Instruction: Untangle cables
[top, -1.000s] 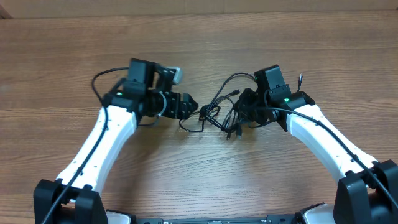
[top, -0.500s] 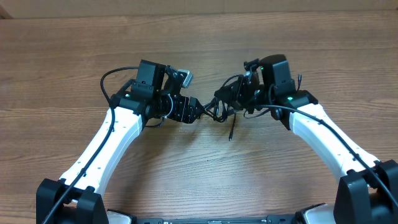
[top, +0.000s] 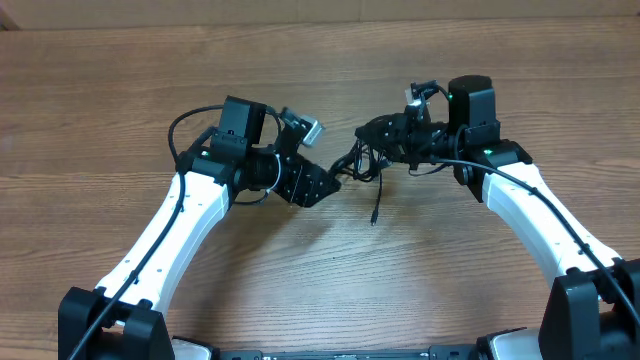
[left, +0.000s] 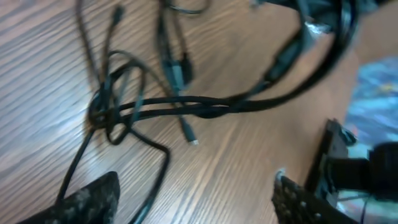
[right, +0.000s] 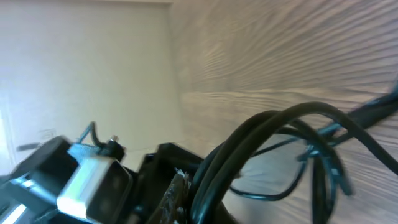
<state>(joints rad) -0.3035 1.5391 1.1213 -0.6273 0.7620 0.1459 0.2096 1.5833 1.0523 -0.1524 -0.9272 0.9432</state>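
Note:
The cables (top: 360, 162) are a small tangle of thin black cords between my two grippers, with one loose end (top: 374, 215) trailing toward the front. My right gripper (top: 374, 130) is shut on a bundle of the cables and holds it at the tangle's upper back end. In the right wrist view the cables (right: 280, 124) run past the right gripper's finger (right: 205, 186). My left gripper (top: 326, 184) is open just left of the tangle. In the left wrist view the cables (left: 186, 106) lie knotted ahead of the left gripper (left: 196, 183), and one cord passes between its fingers. A silver-tipped plug (left: 194, 142) shows there.
The wooden table (top: 330, 290) stretches all round. A pale wall edge runs along the back (top: 320, 10). The arms' own thicker black wires loop beside each wrist (top: 180, 135).
My right gripper has moved back and up with the cables, lifting the tangle. My left gripper has shifted slightly right and its fingers now stand apart.

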